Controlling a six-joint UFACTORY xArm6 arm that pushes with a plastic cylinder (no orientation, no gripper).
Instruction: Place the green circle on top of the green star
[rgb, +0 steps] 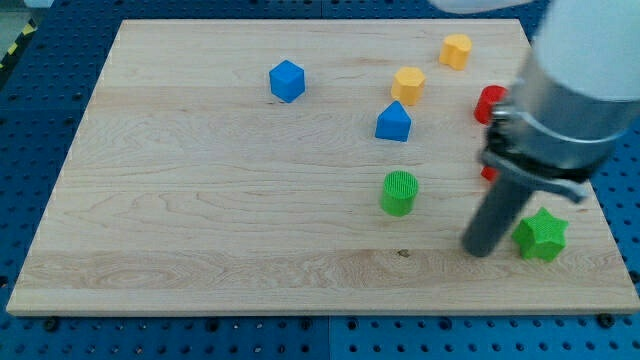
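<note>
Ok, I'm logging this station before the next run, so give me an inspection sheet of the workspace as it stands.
Surface: pale wooden board, flat, no damage seen.
Job's things: green ribbed circle block sits apart from the green star block, which lies to its right near the board's right edge.
Clutter: blue cube, blue pointed block, two yellow blocks, and red blocks partly hidden behind the arm.
Grippers: right one fitted; my tip rests just left of the green star, between it and the circle.
Cables: nothing seen.
Surroundings: blue perforated bench around the board.
</note>
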